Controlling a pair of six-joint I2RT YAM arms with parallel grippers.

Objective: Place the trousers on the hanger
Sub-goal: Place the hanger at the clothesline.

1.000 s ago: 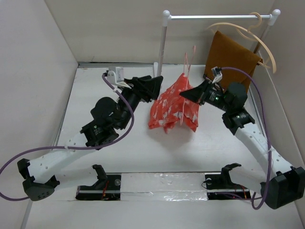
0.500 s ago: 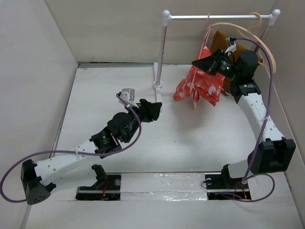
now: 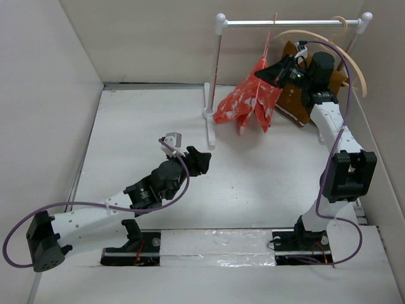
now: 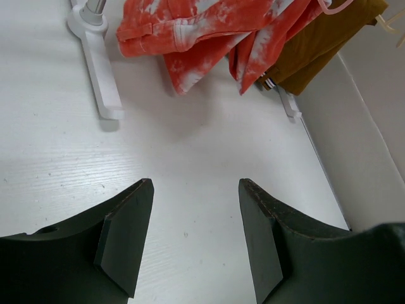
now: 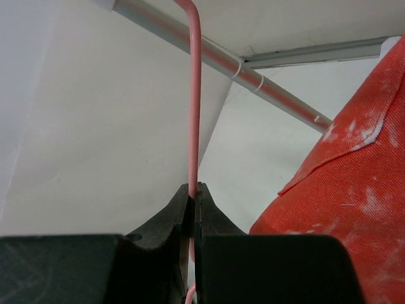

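The orange-red trousers (image 3: pixel 248 100) mottled with white hang draped over the thin pink wire hanger (image 3: pixel 270 35), raised beside the rail. They also show in the left wrist view (image 4: pixel 209 31) and the right wrist view (image 5: pixel 354 190). My right gripper (image 3: pixel 269 71) is shut on the side of the pink wire hanger, whose hook reaches up to the white rail (image 5: pixel 266 85). My left gripper (image 3: pixel 201 158) is open and empty, low over the table in the middle; its fingers (image 4: pixel 126 234) frame bare table.
A white clothes rack (image 3: pixel 291 23) stands at the back, its left post foot (image 4: pixel 101 69) on the table. A plain brown cloth (image 3: pixel 296 95) on a pale beige wooden hanger (image 3: pixel 354 60) hangs at the rack's right end. White walls enclose the table.
My right gripper has moved the hanger and trousers back toward the rail. My left gripper has drawn back toward the near side, lower.
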